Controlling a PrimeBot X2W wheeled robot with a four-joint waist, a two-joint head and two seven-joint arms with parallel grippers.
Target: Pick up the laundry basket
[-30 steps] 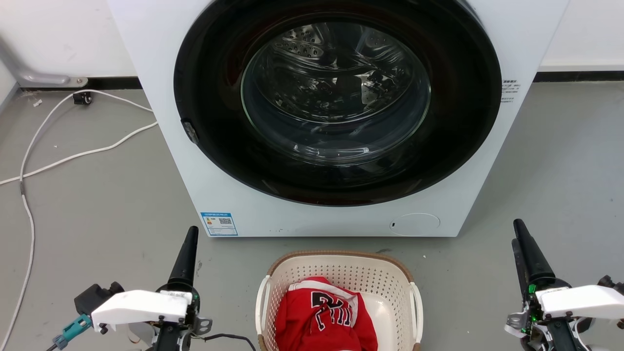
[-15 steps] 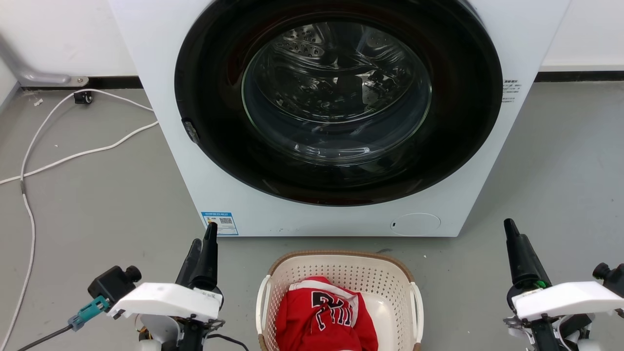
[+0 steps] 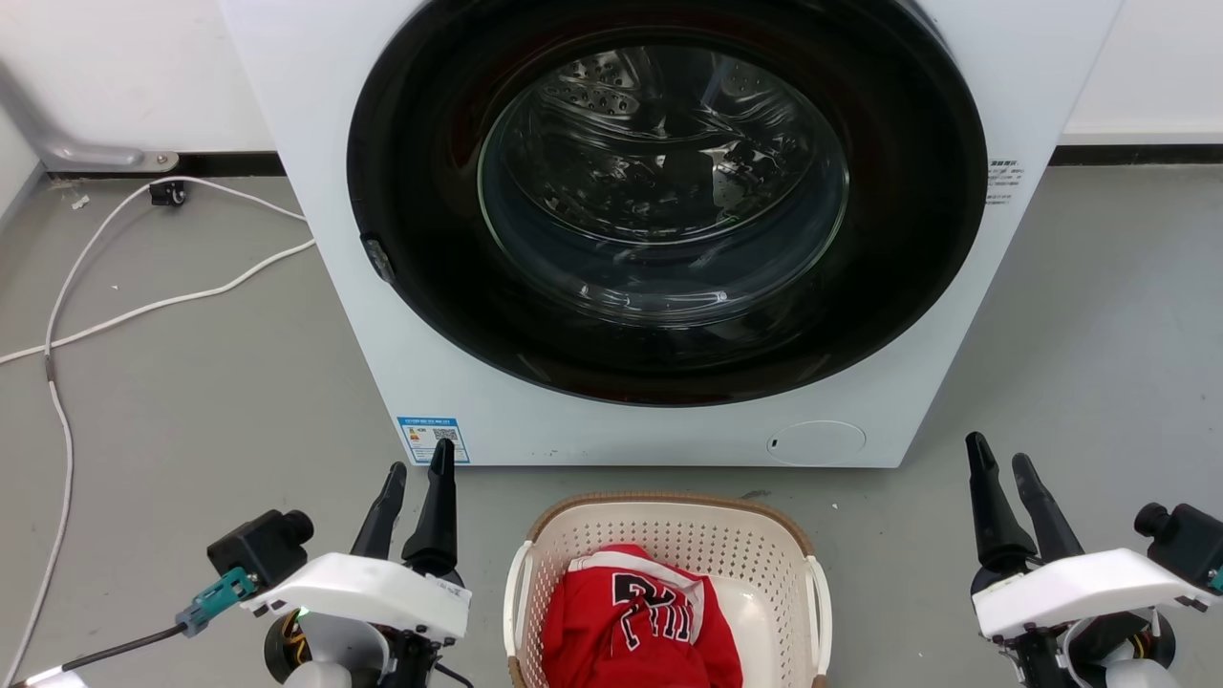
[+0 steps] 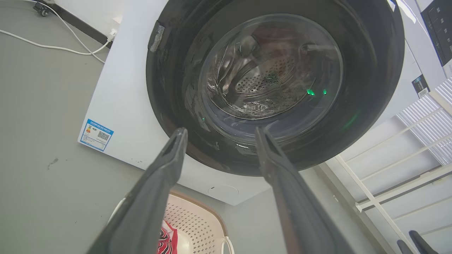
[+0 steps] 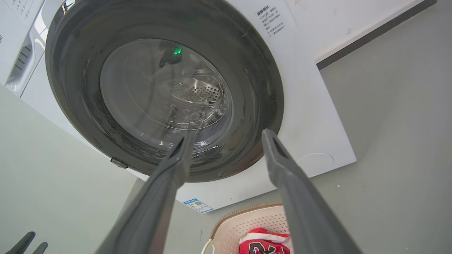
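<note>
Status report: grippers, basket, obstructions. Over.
Left gripper open, right gripper open, both empty, flanking. Cream perforated plastic laundry basket on floor, red jersey inside, handles untouched. White washing machine close behind.

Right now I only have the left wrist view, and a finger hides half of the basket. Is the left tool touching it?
Observer: No. In the head view the left tool stands open beside the laundry basket, apart from its left handle.
Operator: And the other arm?
Observer: The right tool is open too, and stands farther out from the right handle, touching nothing.
</note>
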